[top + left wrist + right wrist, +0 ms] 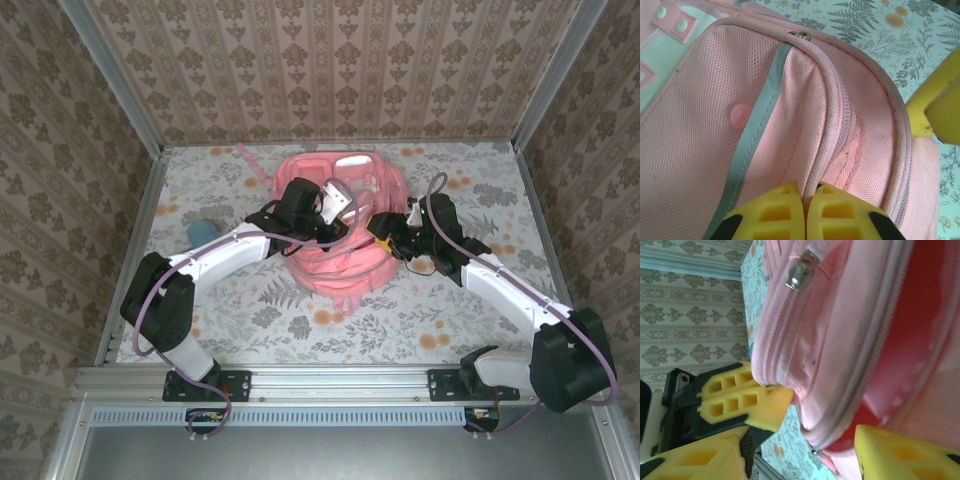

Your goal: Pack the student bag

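The student bag [340, 268] is a soft pink backpack lying mid-table, its main compartment unzipped. My left gripper [348, 222] is shut on the bag's piped zip edge; in the left wrist view the yellow jaws [810, 195] pinch that pink cord beside the pale reflective stripe [757, 125]. My right gripper [385, 240] stands open at the bag's right side. In the right wrist view its jaws [800, 460] are wide apart, with the zip edge [875, 375] and reddish interior between them. A metal zip pull [800, 272] hangs above. The left gripper [765, 388] pinches fabric close by.
A small teal object [203, 230] lies on the floral tablecloth [400, 320] left of the bag. Patterned walls and metal rails [150, 220] enclose the table on three sides. One yellow finger of the right gripper [935, 105] sits near the bag's rim.
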Robot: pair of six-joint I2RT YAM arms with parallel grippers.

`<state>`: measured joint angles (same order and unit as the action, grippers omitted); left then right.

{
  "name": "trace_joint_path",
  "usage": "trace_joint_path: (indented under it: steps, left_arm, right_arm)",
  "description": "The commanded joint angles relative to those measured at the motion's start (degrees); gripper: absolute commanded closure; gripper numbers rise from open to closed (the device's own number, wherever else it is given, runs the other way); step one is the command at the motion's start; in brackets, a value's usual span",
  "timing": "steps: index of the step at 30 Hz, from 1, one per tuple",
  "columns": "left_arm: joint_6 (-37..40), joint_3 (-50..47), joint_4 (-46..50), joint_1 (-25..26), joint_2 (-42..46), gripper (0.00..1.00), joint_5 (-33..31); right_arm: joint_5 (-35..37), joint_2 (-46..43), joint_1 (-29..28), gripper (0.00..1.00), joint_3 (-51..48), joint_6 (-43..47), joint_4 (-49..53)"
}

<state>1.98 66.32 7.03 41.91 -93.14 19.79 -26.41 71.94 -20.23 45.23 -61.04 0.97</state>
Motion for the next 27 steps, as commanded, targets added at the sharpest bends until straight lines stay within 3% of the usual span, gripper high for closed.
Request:
trace_joint_path:
  steps: [1, 7, 10, 17, 23, 27]
  left_arm:
    - [0.8, 0.0, -3.6, -0.3, 3.7, 1.00, 2.3]
    - [-0.1, -0.1, -3.6, -0.4, 4.4, 1.00, 1.8]
    - [-1.2, -0.5, -3.8, -0.4, 4.8, 0.94, 1.7]
    - [-8.0, -5.3, -4.7, -1.4, 9.4, 0.58, -1.2]
    - [-17.3, -10.2, -1.7, -1.8, 16.0, 0.41, -6.7]
    - [-27.7, -10.5, 4.4, -1.5, 16.9, 0.37, -8.3]
  right_arm:
    - [-0.9, 1.7, 0.1, 0.47, 2.7, -2.3, -2.8]
    - [0.0, 4.8, 0.2, 0.48, 3.3, -4.2, -3.1]
    - [-1.2, 6.4, 0.2, 0.47, 3.1, -5.2, -6.1]
    - [-3.1, 9.3, 0.2, 0.38, 2.4, -7.8, -15.6]
    - [-3.6, 11.5, 0.1, 0.36, 4.0, -8.0, -13.2]
    - [-3.5, 12.7, -0.2, 0.46, 4.4, -8.7, -13.0]
